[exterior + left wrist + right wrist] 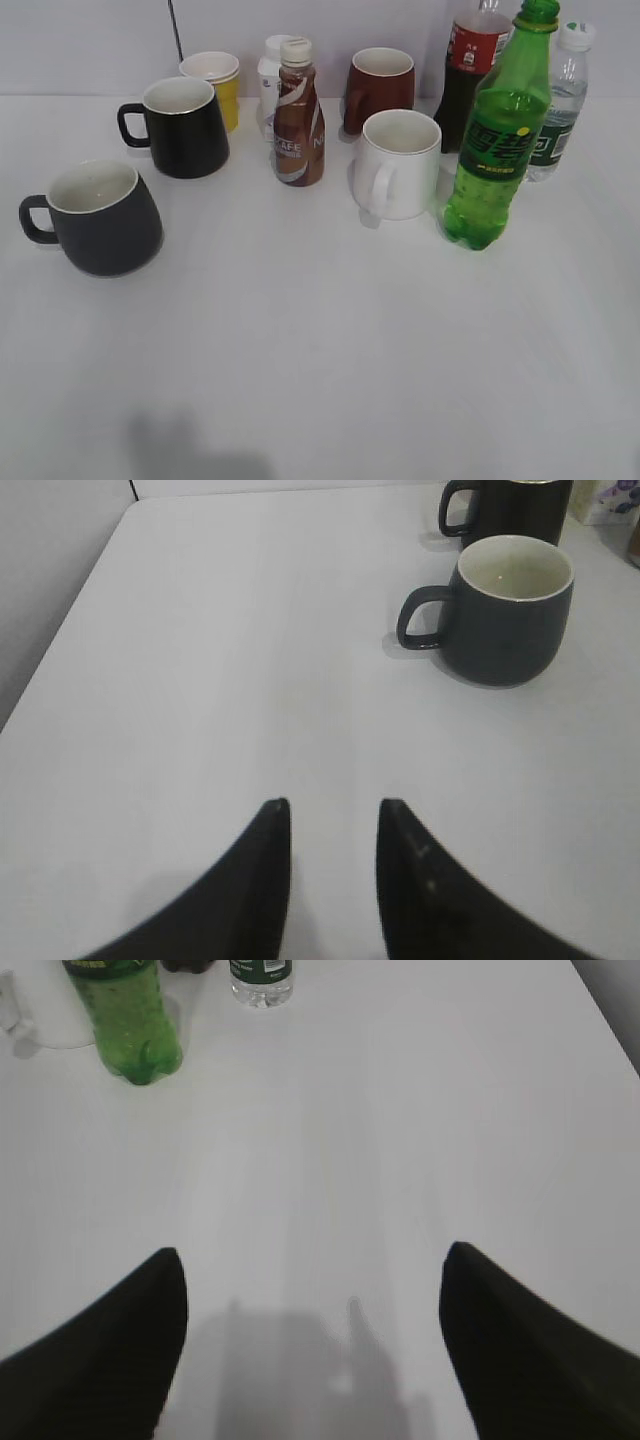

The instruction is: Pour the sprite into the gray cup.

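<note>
The sprite [497,140] stands upright, capped, near the worktop's [330,340] back right corner, just beside the white mug [398,163]. The gray cup [95,215] sits upright and empty by the left edge. Left fingers [260,880] are narrowly parted, holding nothing; right fingers [120,1350] are spread wide, empty.

Even, diffuse light fills all three views; you see no harsh glare on the white table [330,340]. Shadows are soft: a faint grey patch lies at the near table edge in the exterior view, and a blurred shadow lies between and just ahead of the right gripper [312,1260] fingers. The left gripper [333,805] fingers appear dark and slightly soft-edged. The sprite [497,140] shows mild highlights along its shoulder. Distant objects look slightly grainy.
</note>
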